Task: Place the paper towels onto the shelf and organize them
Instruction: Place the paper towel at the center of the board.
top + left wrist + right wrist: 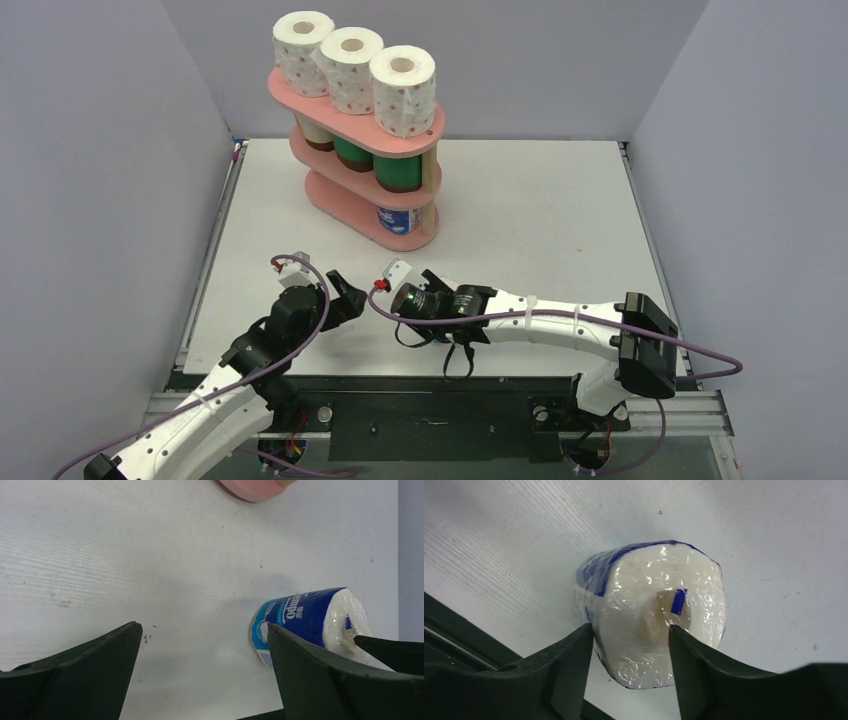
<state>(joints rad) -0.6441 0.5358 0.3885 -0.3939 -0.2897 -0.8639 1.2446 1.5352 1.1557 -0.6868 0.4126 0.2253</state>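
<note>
1. Your right gripper (629, 628) straddles the wall of a blue-white roll (659, 580), one finger at the cardboard core and the other on the outer wrap. The jaws stand partly apart; you cannot tell whether they squeeze.
2. The roll stands on its end on the table (520, 220), well apart from the shelf (340, 200).
3. Your left gripper (202, 626) is spread wide and empty, just beside the roll.
4. The shelf holds three dotted rolls (352, 68) on top, a cream roll (316, 133) and two green rolls (397, 170) in the middle, and one blue-white twin (393, 218) at the bottom.
5. This looks like the pickup of the final roll. Next you need a firm pinch, a lift, and a low entry onto the bottom tier beside the twin.
6. The top view hides the roll under the right wrist, and the bottom tier's far end is shadowed.
</note>
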